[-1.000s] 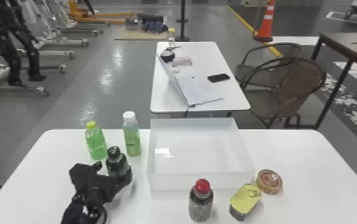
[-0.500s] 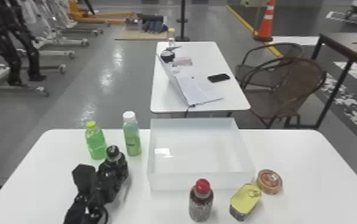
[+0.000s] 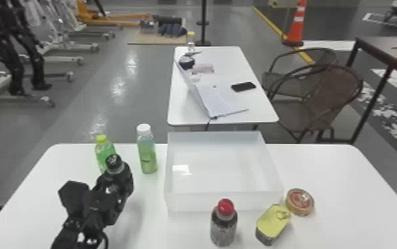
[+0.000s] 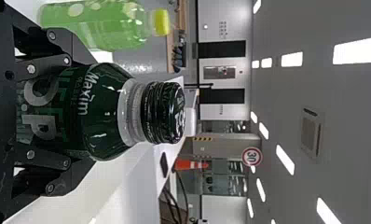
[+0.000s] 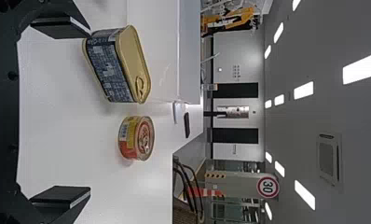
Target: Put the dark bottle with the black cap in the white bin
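In the head view my left gripper [image 3: 108, 192] is at the left of the table, shut around the dark bottle [image 3: 123, 175], whose black cap points up. The left wrist view has the dark bottle [image 4: 104, 112] between both fingers of the left gripper [image 4: 58, 114], its neck and cap free. The white bin [image 3: 224, 201] stands to the right of the bottle, at the table's middle. In the right wrist view the right gripper [image 5: 62, 112] is open and holds nothing, with a yellow-lidded can and a round tin in front of it.
Two green bottles, one yellow-capped [image 3: 104, 152] and one white-capped [image 3: 147, 152], stand behind the left gripper. A red-capped bottle [image 3: 223, 226], the yellow-lidded can [image 3: 272, 223] and the round tin [image 3: 300, 202] are around the bin's near right side. Another table [image 3: 257, 109] is beyond.
The dark bottle first shifted back and left with my left gripper; it now appears higher, overlapping the yellow-capped bottle. The other items on the table have kept their places.
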Motion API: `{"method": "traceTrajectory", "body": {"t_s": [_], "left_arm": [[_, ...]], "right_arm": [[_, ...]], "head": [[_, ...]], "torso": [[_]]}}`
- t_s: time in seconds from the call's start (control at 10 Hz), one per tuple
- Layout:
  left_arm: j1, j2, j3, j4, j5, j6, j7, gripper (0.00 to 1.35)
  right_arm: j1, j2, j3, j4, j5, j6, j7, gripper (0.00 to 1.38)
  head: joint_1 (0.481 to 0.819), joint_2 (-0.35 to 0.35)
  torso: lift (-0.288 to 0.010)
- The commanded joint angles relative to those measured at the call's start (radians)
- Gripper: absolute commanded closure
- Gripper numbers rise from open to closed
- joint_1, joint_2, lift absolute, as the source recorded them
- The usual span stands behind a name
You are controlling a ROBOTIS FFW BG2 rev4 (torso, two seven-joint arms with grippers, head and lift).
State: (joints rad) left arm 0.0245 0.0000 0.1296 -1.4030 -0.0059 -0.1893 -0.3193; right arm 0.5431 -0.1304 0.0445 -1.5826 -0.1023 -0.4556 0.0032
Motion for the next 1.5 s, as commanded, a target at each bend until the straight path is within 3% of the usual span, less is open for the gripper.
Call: {"method": "traceTrajectory", "body": {"t_s": [0.0, 0.2, 0.5, 0.8, 1.1, 1.2, 1.3, 1.4], "left_arm": [[0.035, -0.003, -0.061, -0.139, 0.089, 0.071, -0.001, 0.89], [-0.055, -0.003, -0.197, -0.148, 0.211, 0.165, -0.034, 0.89], [-0.179, 0.034, -0.393, -0.021, 0.403, 0.156, -0.029, 0.89], [-0.247, 0.009, -0.456, 0.154, 0.432, 0.168, -0.046, 0.89], [-0.268, -0.003, -0.403, 0.222, 0.345, 0.097, -0.032, 0.87], [-0.27, -0.003, -0.383, 0.231, 0.331, 0.071, -0.018, 0.68], [-0.27, -0.003, -0.372, 0.231, 0.331, 0.057, -0.014, 0.23], [-0.268, -0.003, -0.367, 0.231, 0.333, 0.051, -0.011, 0.05]], "right_arm": [[0.001, 0.0, 0.0, 0.0, -0.002, 0.0, 0.001, 0.11], [0.001, -0.003, 0.0, 0.0, -0.004, 0.0, 0.001, 0.11], [-0.006, -0.006, 0.003, 0.007, -0.005, 0.0, 0.001, 0.11], [-0.008, -0.002, 0.003, 0.013, -0.008, 0.0, 0.001, 0.11], [-0.009, 0.0, 0.003, 0.015, -0.01, -0.003, 0.001, 0.11], [-0.009, 0.0, 0.003, 0.016, -0.008, -0.003, 0.001, 0.11], [-0.011, 0.0, 0.003, 0.016, -0.01, -0.005, 0.001, 0.11], [-0.011, 0.0, 0.003, 0.016, -0.01, -0.003, 0.001, 0.11]], "head": [[0.549, 0.0], [0.549, 0.0], [0.549, 0.0], [0.549, 0.0], [0.549, 0.0], [0.549, 0.0], [0.549, 0.0], [0.549, 0.0]], "torso": [[-0.1], [-0.1], [-0.1], [-0.1], [-0.1], [-0.1], [-0.1], [-0.1]]}}
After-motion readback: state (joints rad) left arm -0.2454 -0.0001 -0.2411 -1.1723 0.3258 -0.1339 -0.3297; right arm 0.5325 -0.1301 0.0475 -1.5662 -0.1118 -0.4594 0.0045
